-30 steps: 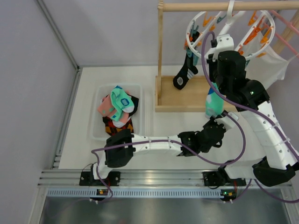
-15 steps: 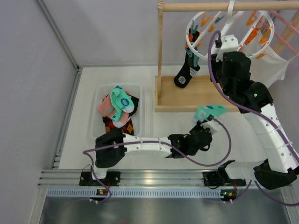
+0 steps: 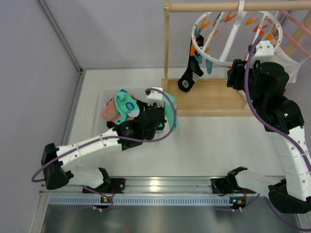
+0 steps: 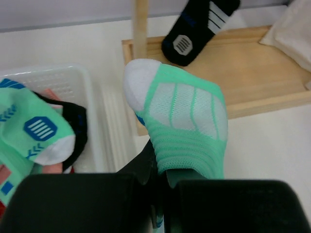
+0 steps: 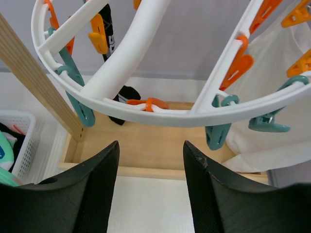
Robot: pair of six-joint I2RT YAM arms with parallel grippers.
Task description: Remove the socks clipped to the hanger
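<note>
My left gripper is shut on a mint-teal sock and holds it beside the right edge of the white basket; the sock also shows in the top view. The round white hanger hangs from the wooden rail, with orange and teal pegs. One black sock with white marks still hangs clipped at its left side; it also shows in the left wrist view. My right gripper is open and empty just below the hanger ring.
The basket holds several socks, pink, mint and black. A wooden stand with a base tray and upright post carries the hanger. A large white cloth hangs at the right on a pink hanger.
My left arm has swung left from the middle of the table to the basket, carrying the mint-teal sock. My right arm has moved right, away from the sock.
</note>
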